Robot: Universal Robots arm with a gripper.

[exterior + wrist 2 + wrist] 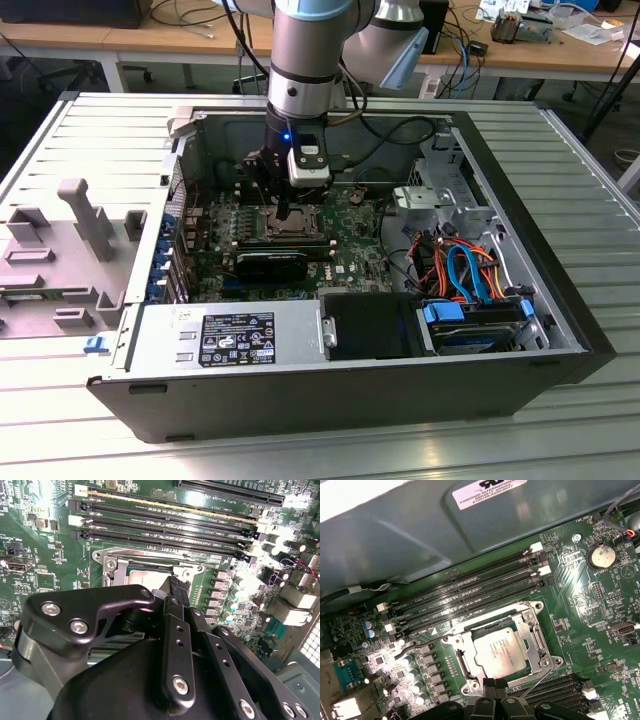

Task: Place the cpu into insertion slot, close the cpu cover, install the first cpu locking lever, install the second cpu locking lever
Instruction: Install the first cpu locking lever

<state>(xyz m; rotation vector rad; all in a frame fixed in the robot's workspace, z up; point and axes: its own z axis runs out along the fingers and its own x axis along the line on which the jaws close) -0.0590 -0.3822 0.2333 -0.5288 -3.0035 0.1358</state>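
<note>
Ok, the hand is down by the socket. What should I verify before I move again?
1. Cpu seated: ok, it lies flat and square under the cover.
2. Cover down: ok, its frame lies over the cpu's edges.
3. Near lever latched: cannot tell; the thin rod slants away from the cover's side.
4. Far lever latched: cannot tell; its rod runs out past the cover's corner.
5. Hand placed: ok, it is shut, with its tips at the cover's edge beside the near lever.
6. Hand gripping a lever: no.
</note>
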